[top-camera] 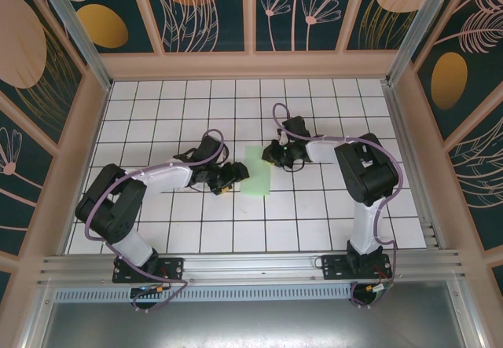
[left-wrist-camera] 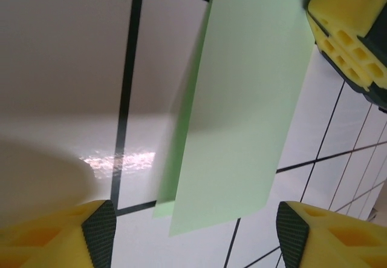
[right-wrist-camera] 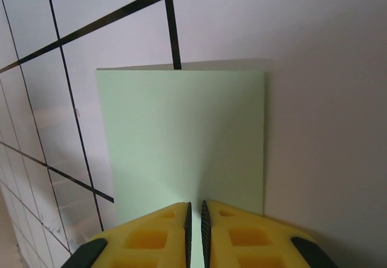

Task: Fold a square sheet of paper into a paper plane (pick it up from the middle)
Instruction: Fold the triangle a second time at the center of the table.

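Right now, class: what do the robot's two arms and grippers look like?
Both the left arm and right arm have bulky black joints, white links and a looping lilac cable. The left gripper and right gripper are black, with yellow fingers showing moulded recesses and dark textured edges.

The left arm (top-camera: 149, 179) and right arm (top-camera: 357, 163) bend inward at the elbow, wrists low and turned toward each other. The left gripper (left-wrist-camera: 195, 225) holds its yellow fingers (left-wrist-camera: 72, 235) wide apart. The right gripper (right-wrist-camera: 195, 219) has its fingers (right-wrist-camera: 154, 235) drawn almost together, with only a thin slit between them.
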You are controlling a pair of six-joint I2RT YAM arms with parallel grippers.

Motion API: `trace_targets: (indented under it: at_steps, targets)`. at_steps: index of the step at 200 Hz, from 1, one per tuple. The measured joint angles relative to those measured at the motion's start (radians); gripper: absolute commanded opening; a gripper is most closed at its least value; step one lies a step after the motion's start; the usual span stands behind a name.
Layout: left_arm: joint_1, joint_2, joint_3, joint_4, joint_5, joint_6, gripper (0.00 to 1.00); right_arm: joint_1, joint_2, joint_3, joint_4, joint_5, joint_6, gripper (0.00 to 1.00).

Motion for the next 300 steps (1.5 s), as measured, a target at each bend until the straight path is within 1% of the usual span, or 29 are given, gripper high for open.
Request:
trace_targets:
  at_steps: [44, 157, 198, 232, 260, 300]
  targets:
    - [-0.005, 0.001, 0.0, 0.031, 0.042, -0.023, 0.66, -0.003, 0.0, -0.009, 0.017, -0.011, 0.002, 0.17]
    - [-0.007, 0.057, 0.0, 0.086, 0.093, -0.033, 0.65, -0.006, 0.0, -0.012, 0.021, -0.015, 0.002, 0.16]
    - [-0.007, 0.057, -0.005, 0.13, 0.123, -0.041, 0.58, -0.006, 0.0, -0.012, 0.021, -0.015, 0.002, 0.16]
    - [-0.009, 0.086, -0.018, 0.183, 0.15, -0.049, 0.56, -0.006, 0.0, -0.012, 0.021, -0.015, 0.002, 0.16]
    - [-0.011, 0.123, -0.019, 0.206, 0.159, -0.048, 0.46, -0.006, 0.0, -0.012, 0.021, -0.014, 0.002, 0.16]
    - [-0.01, 0.137, -0.019, 0.224, 0.153, -0.055, 0.22, -0.008, -0.011, -0.03, 0.045, -0.021, 0.002, 0.16]
